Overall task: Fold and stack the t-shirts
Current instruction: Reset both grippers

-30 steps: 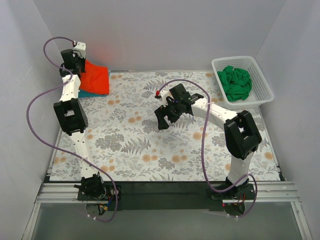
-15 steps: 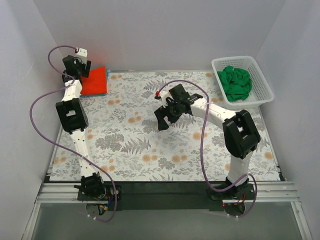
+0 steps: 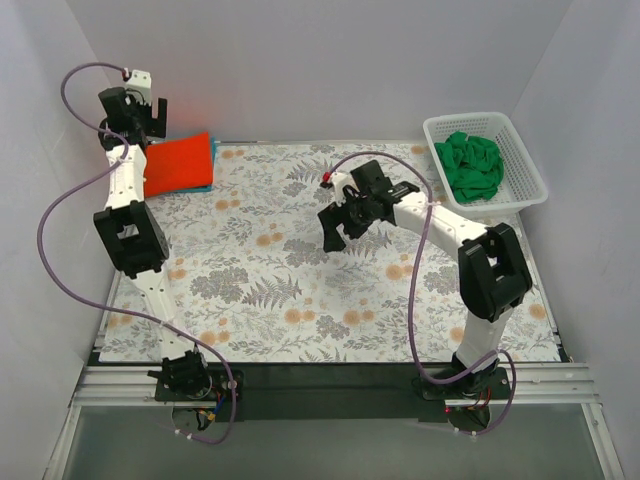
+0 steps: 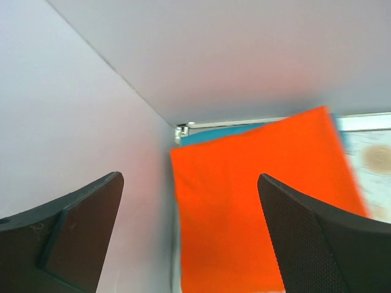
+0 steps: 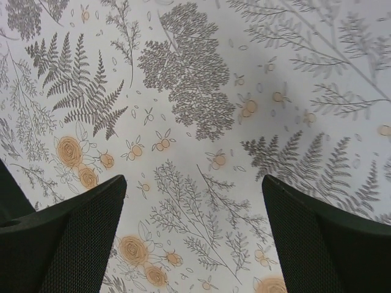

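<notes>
We see the left gripper (image 3: 138, 112) raised at the far left corner, above the far edge of the orange tee (image 3: 178, 163). In the left wrist view its fingers (image 4: 305, 238) stand wide apart, with nothing between them and no fabric touching them. The orange tee lies flat, folded into a rectangle, at the far left of the cloth (image 3: 300, 290) and close to the left wall (image 3: 40, 250). It rests on the teal tee (image 3: 213, 160). Of that one we make out only a thin strip along the right and near edges from above, and a sliver past the far edge in the left wrist view. We cannot tell how the teal tee is folded.

The right gripper (image 3: 330, 235) hangs over the middle of the cloth, a little right of centre. Its fingers (image 5: 67, 238) are spread wide and hold nothing. Between them its wrist view shows only the printed ferns and orange flowers.

The green tee (image 3: 472, 165) lies crumpled in the white basket (image 3: 470, 119) at the far right corner, well apart from the stack and from both grippers.
</notes>
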Tool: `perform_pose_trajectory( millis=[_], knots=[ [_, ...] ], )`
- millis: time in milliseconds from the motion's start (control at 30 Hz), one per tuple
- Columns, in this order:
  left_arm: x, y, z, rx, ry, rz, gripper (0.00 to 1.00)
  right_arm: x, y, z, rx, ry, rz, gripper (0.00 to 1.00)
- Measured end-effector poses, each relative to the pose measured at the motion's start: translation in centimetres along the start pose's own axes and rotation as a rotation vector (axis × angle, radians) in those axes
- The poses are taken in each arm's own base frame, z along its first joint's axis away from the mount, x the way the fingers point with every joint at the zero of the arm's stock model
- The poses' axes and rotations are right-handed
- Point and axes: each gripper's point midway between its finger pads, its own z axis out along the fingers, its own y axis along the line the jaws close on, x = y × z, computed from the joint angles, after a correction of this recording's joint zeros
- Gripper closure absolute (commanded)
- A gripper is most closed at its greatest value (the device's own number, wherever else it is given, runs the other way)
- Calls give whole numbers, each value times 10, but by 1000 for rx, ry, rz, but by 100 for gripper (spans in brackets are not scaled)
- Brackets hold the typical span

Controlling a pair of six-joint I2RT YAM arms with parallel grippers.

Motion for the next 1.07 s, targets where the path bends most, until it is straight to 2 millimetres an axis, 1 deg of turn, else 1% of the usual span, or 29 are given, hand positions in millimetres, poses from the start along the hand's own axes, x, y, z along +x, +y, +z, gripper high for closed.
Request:
perform_pose_trajectory(
  millis=[67,133,233,267,300,333,367,400,467,500,600,700,733,800,833,900,933,967,1067],
  knots=[
    [-27,-7,-27,43,0,-33,8,-9,-11,-17,17,-42,15,2],
    [-55,-21,-57,89,-6,-66,7,-18,-27,-39,47,-96,38,2],
    [-87,-58,-100,185,-5,-124,7,-28,-60,-82,118,-184,84,2],
    [-96,-74,-114,220,-3,-146,7,-29,-71,-97,142,-208,101,2],
    [-99,-86,-124,248,6,-163,7,-29,-77,-108,158,-224,115,2],
    [-103,-101,-135,280,15,-189,7,-27,-89,-122,184,-243,138,2],
    [-105,-118,-145,316,29,-213,7,-24,-100,-136,206,-262,164,2],
    [-105,-134,-152,348,42,-234,7,-20,-107,-147,222,-274,184,2],
    [-94,-167,-167,417,97,-280,7,-9,-122,-165,249,-293,227,2],
    [-84,-183,-174,446,130,-300,7,-2,-127,-171,260,-297,247,2],
    [-40,-223,-193,511,267,-347,7,27,-134,-181,280,-281,301,2],
    [9,-253,-216,560,395,-373,6,55,-125,-177,276,-243,329,2],
    [26,-259,-227,570,429,-378,6,63,-121,-175,273,-233,330,2],
    [63,-266,-255,581,507,-382,6,81,-110,-171,263,-206,334,2],
    [76,-268,-267,584,527,-380,6,89,-105,-169,261,-197,334,2],
    [91,-266,-290,586,540,-377,6,103,-97,-166,256,-177,332,2],
    [95,-265,-299,586,537,-374,6,108,-95,-165,256,-170,332,2],
    [94,-263,-306,586,518,-373,6,112,-92,-164,255,-165,331,2],
    [84,-256,-318,585,454,-371,6,122,-87,-163,255,-152,327,2]
  ],
)
